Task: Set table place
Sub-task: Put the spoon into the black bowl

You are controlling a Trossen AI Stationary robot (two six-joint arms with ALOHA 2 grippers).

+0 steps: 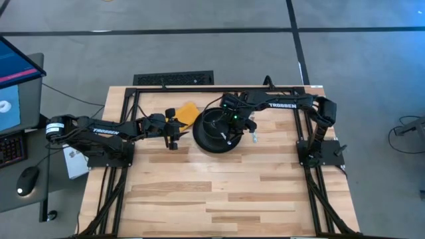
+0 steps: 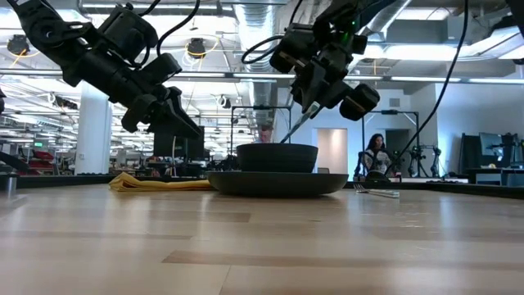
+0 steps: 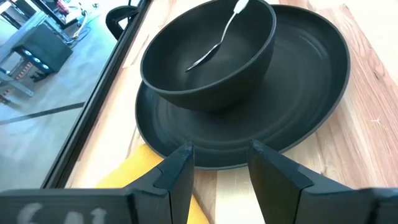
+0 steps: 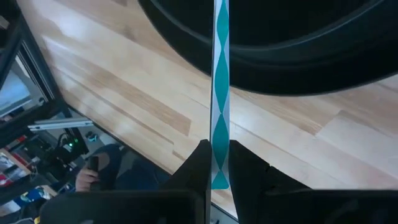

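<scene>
Wooden table (image 1: pixel 219 192): from above I see its near half bare; plate (image 1: pixel 202 141), bowl (image 1: pixel 216 123) and yellow cloth (image 1: pixel 186 113) crowd the far edge, a fork (image 1: pixel 254 137) just right of the plate. Low view: right gripper (image 2: pixel 315 94) above the bowl pinches a spoon (image 2: pixel 296 125). Left wrist: left gripper (image 3: pixel 219 163) spread beside the plate; spoon reaches down into the bowl. Right wrist: fingers (image 4: pixel 198 163) pressed on the handle.
</scene>
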